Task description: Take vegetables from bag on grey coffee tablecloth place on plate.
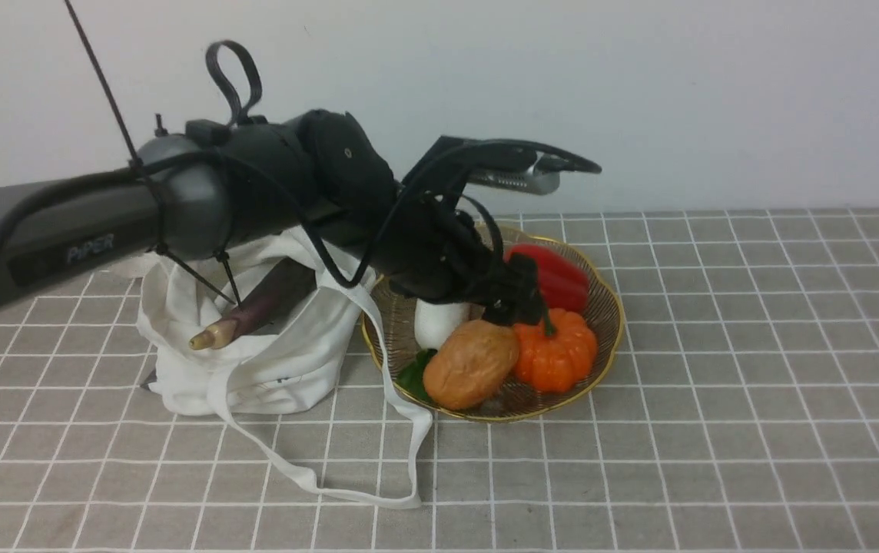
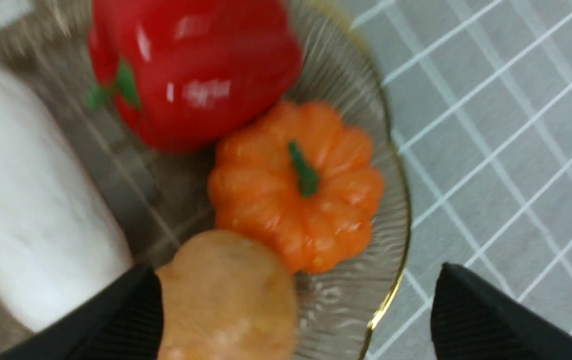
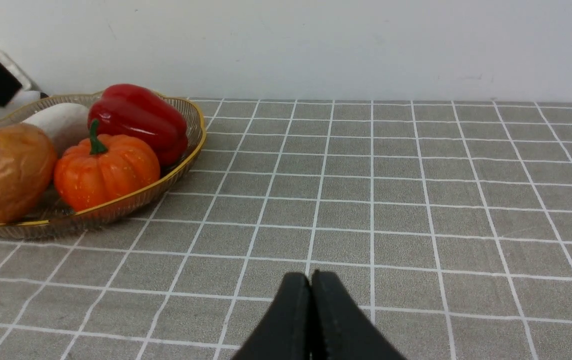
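The orange-brown potato (image 1: 470,363) lies in the gold-rimmed glass plate (image 1: 618,332), at its near left side. My left gripper (image 1: 520,307) hovers just above it, open, fingers wide apart and empty. In the left wrist view the potato (image 2: 226,300) sits beside one fingertip (image 2: 136,310), the gripper (image 2: 296,267) over the plate's rim (image 2: 391,300). The dark-purple eggplant (image 1: 263,303) sticks out of the white bag (image 1: 270,369), tan stem toward me, left of the plate. My right gripper (image 3: 311,277) is shut and empty, low over the tablecloth (image 3: 416,200), right of the plate (image 3: 186,160).
The plate also holds a red pepper (image 1: 558,276), an orange pumpkin (image 1: 555,353) and a white radish (image 1: 439,322). The bag's long strap (image 1: 409,438) trails over the cloth in front of the plate. A white wall stands behind.
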You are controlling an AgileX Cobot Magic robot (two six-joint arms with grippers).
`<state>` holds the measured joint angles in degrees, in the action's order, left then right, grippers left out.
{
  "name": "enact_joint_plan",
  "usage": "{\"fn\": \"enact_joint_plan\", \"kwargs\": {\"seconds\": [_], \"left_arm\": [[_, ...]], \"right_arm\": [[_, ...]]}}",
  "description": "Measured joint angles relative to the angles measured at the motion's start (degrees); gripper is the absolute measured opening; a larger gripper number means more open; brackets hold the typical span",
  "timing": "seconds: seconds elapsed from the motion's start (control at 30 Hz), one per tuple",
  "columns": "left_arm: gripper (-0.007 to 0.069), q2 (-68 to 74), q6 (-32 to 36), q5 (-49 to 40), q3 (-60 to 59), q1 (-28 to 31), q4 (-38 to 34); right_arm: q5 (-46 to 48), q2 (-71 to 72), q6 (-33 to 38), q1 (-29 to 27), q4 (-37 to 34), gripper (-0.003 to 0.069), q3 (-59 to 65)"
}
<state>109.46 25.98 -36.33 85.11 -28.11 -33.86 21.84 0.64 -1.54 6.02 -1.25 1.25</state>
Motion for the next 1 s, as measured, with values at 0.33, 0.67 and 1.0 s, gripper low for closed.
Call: {"fn": "enact_joint_plan", "kwargs": {"seconds": [0.33, 0.67, 1.0], "left_arm": [[0.0200, -16.26, -5.06, -11.26, 3.77, 2.16, 11.62], [-0.0005, -39.21, -15.17, -32.43, 1.51, 2.73, 31.50], [-0.0005, -64.50, -24.11, -20.34, -31.80, 2.73, 34.70]], "right_arm": [[0.00, 0.00, 0.00, 0.00, 0.00, -0.0015, 0.00], [0.00, 0.00, 0.00, 0.00, 0.00, -0.0015, 0.00], [0.00, 0.00, 0.00, 0.00, 0.00, -0.0015, 0.00]]}}
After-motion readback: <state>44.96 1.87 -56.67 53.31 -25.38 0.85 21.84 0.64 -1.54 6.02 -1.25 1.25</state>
